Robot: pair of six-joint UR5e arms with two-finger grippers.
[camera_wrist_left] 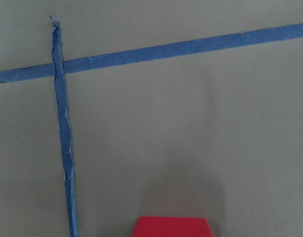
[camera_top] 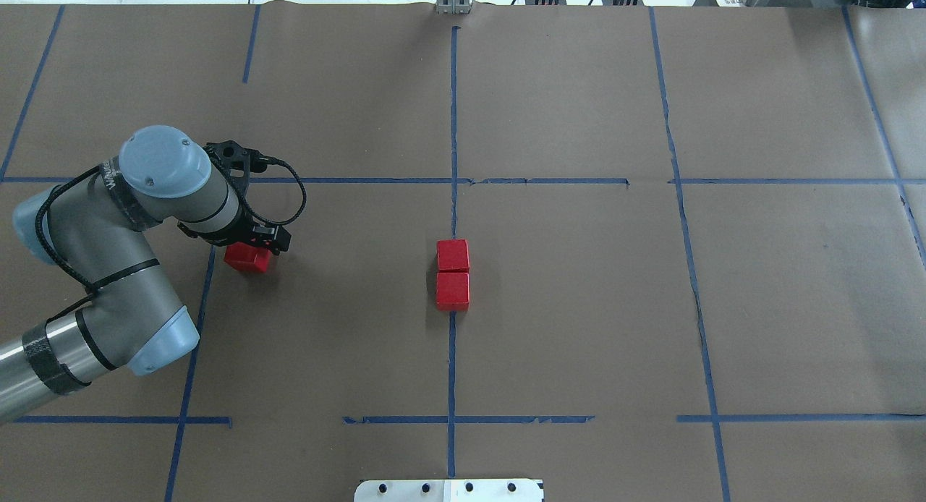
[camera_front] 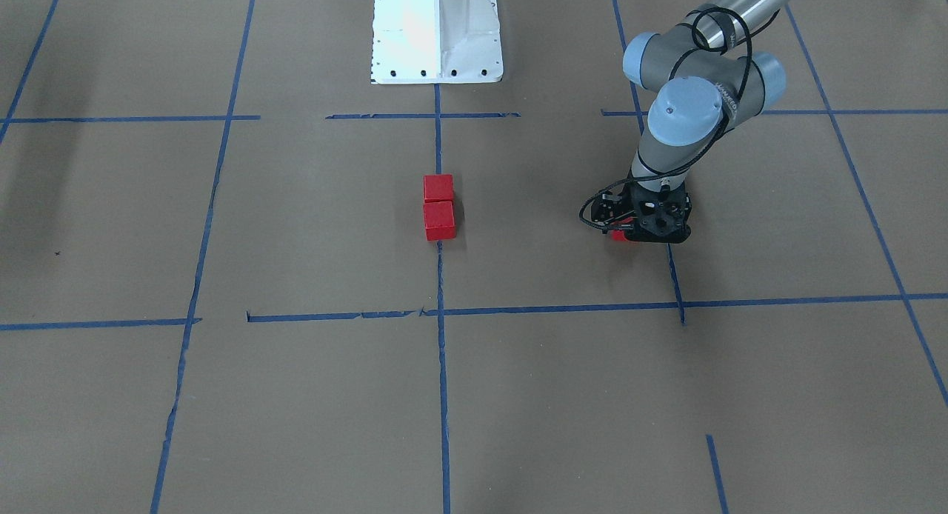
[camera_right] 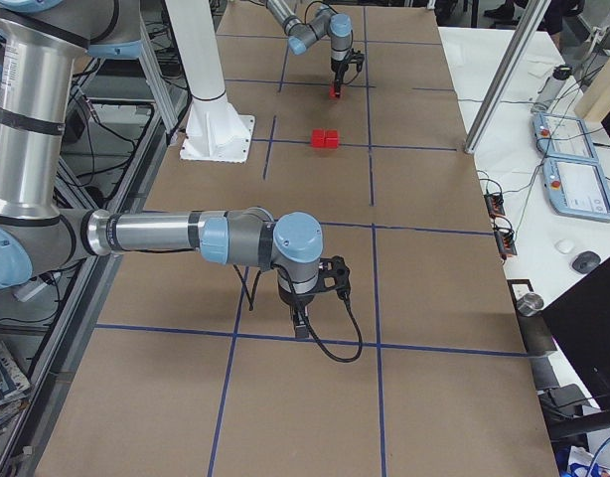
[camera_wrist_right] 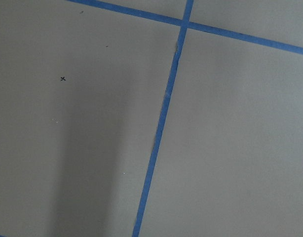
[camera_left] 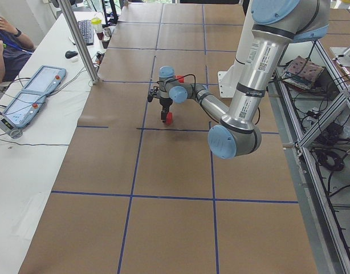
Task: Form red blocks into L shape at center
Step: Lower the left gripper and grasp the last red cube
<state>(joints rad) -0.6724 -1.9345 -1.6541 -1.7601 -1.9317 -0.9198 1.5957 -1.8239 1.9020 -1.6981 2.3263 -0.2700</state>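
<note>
Two red blocks (camera_top: 453,255) (camera_top: 453,290) lie touching in a row on the vertical tape line of the center cell (camera_top: 579,307); they also show in the front view (camera_front: 438,187) (camera_front: 439,221). My left gripper (camera_top: 249,252) points down at the cell's left border line, open over the third red block (camera_top: 247,259), low over the paper. That block peeks out under the gripper (camera_front: 644,231) in the front view (camera_front: 616,236) and fills the bottom edge of the left wrist view (camera_wrist_left: 171,226). My right gripper (camera_right: 301,323) shows only in the right side view, so I cannot tell its state.
The white robot base (camera_front: 437,32) stands at the table's edge behind the center cell. A metal pole (camera_left: 84,43) and teach pendants (camera_left: 32,91) stand on the white side table, where a person (camera_left: 7,34) sits. The right wrist view shows only paper and tape lines (camera_wrist_right: 161,118).
</note>
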